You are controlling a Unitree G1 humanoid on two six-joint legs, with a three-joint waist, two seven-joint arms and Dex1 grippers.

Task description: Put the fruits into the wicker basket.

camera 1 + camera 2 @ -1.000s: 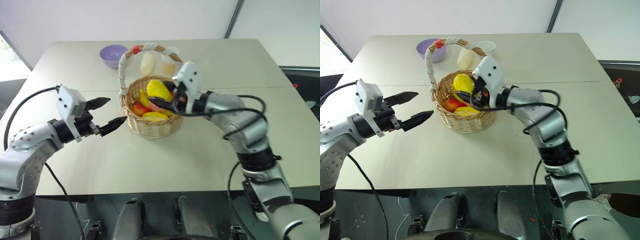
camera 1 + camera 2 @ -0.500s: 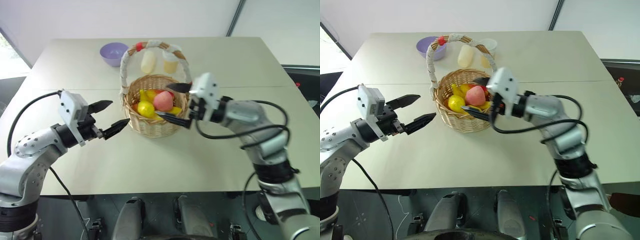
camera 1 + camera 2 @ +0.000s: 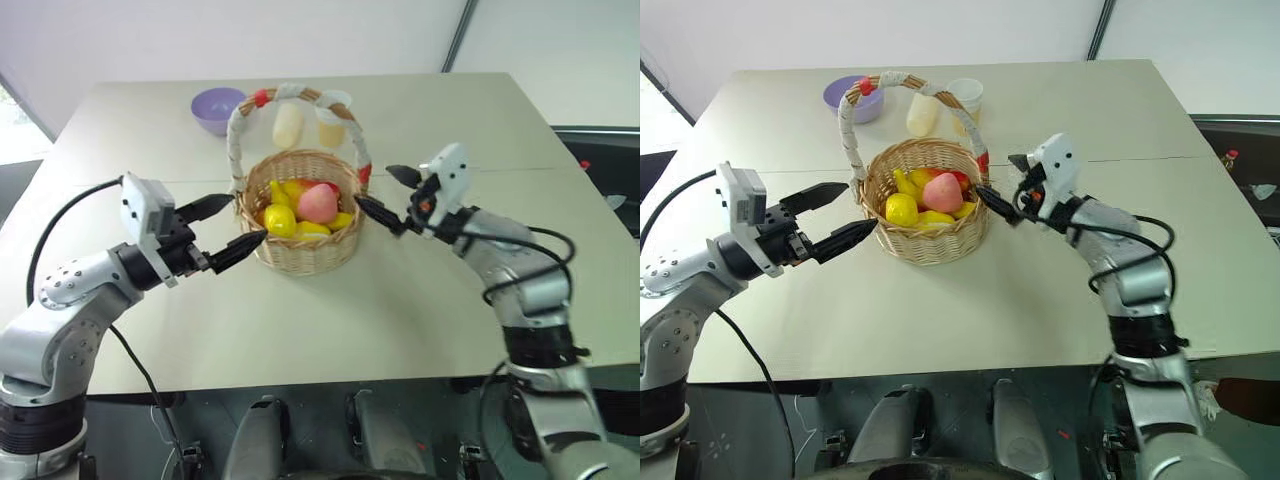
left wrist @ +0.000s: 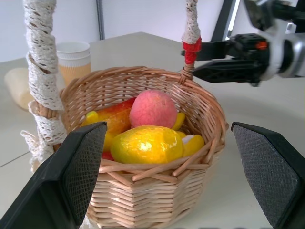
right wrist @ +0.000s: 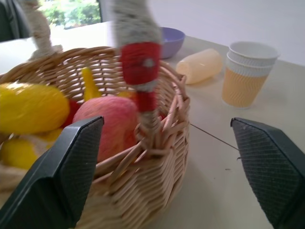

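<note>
Basket: the wicker basket (image 3: 300, 225) stands on the table (image 3: 420, 300), its tall handle (image 3: 240, 130) wrapped in white with red bands arching over it.
Fruits: all lie inside the basket. The pink peach (image 3: 319, 203) sits on top near the middle, the yellow lemon (image 3: 281, 221) beside it toward the left gripper's side, and a red-orange fruit (image 4: 116, 117) shows partly under them. Other yellow pieces lie among them; what they are I cannot tell.
Right gripper (image 3: 387, 196): jaws spread wide and empty, nothing between them. It hangs just beside the basket's rim on the robot's right. One fingertip (image 3: 361, 204) is close to the rim by the red band at the handle's foot; whether it touches I cannot tell.
Right arm: forearm reaches level across the table toward the basket, the gripper pointing inward at the basket's side.
Left gripper (image 3: 228, 228): jaws spread wide and empty. It hangs just beside the basket on the robot's left, the lower fingertip (image 3: 252, 240) close to the woven wall; contact cannot be made out.
Left arm: elbow bent, forearm level, gripper aimed at the basket from the opposite side to the right one.
Behind the basket: a pale cream oblong piece (image 3: 287, 125) and stacked paper cups with an orange band stand near each other, just beyond the handle.
Farther off: a purple bowl (image 3: 220, 108) sits beyond the basket, toward the robot's left, apart from it.
</note>
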